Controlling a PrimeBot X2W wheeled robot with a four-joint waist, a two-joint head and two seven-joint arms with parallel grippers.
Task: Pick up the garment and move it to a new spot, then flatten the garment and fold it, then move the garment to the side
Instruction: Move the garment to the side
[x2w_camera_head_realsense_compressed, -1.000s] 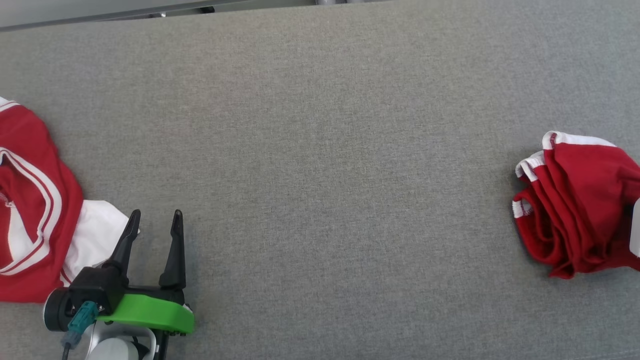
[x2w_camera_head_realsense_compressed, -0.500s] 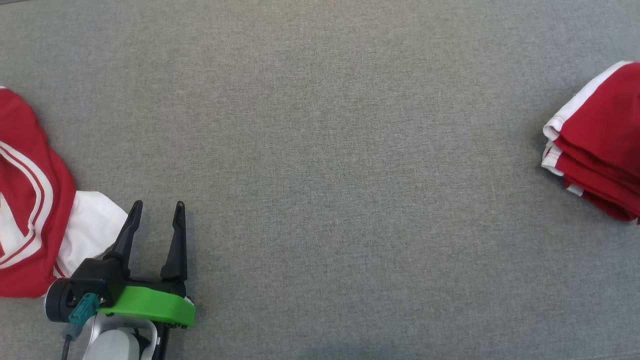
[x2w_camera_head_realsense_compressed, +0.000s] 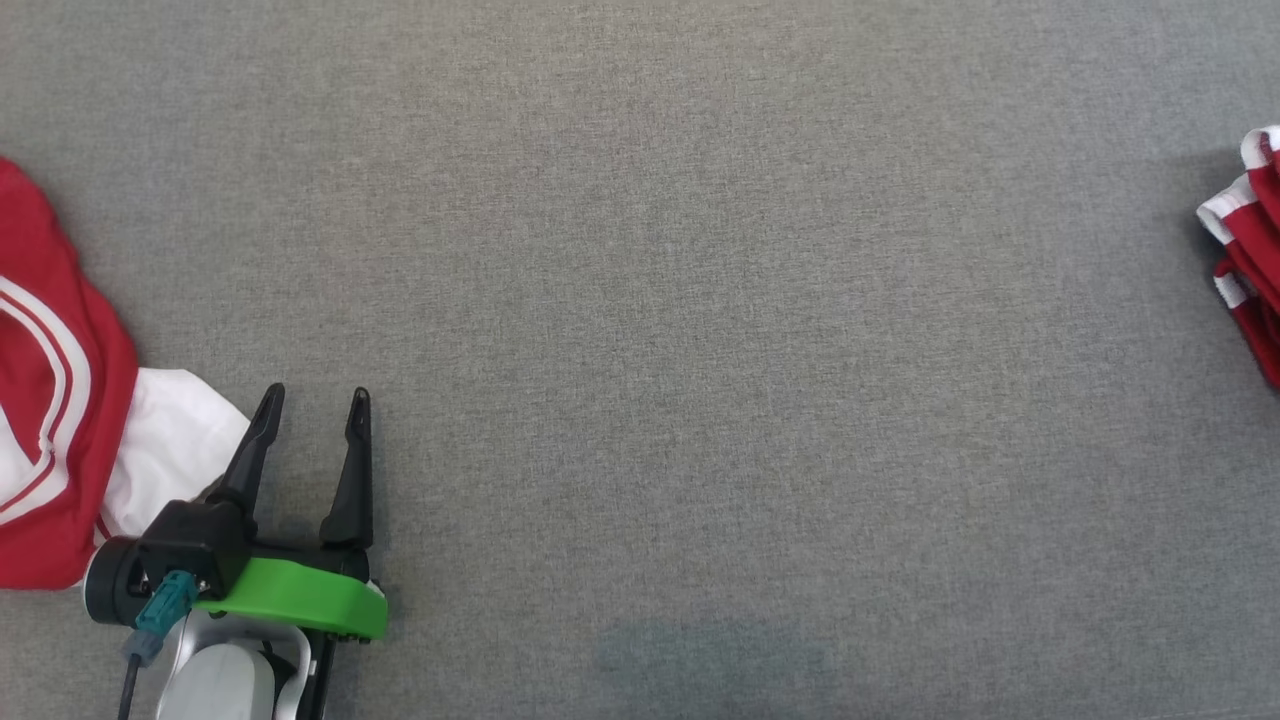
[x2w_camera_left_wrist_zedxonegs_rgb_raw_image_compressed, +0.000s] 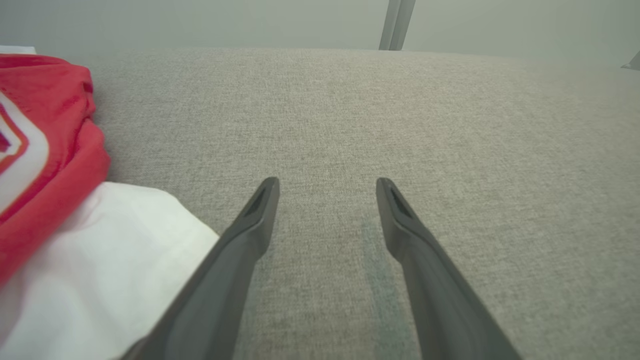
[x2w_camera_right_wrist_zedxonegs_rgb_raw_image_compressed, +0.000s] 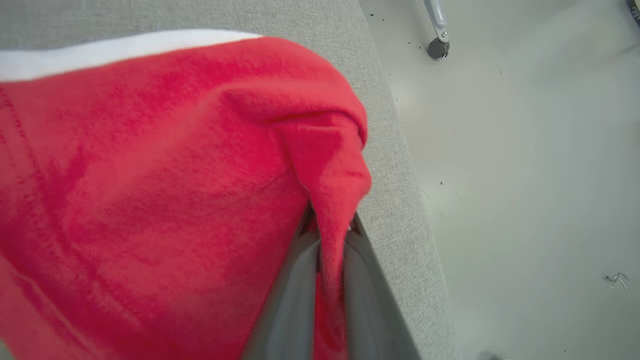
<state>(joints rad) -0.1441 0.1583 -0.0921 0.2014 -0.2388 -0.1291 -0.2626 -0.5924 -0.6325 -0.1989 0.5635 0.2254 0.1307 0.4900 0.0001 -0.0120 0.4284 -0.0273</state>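
A red garment with white trim is pinched in the closed right hand at the right edge of the grey tabletop. The left hand, wide open and empty, sits near left, just beside another red-and-white garment.

Prob. a lab or test room, not a home. A big table w/ grey cloth is spreading wide. Beside it a pale, hard floor is showing, w/ specks of dirt. A metal leg w/ a small wheel is standing there. A bare wall is showing behind.
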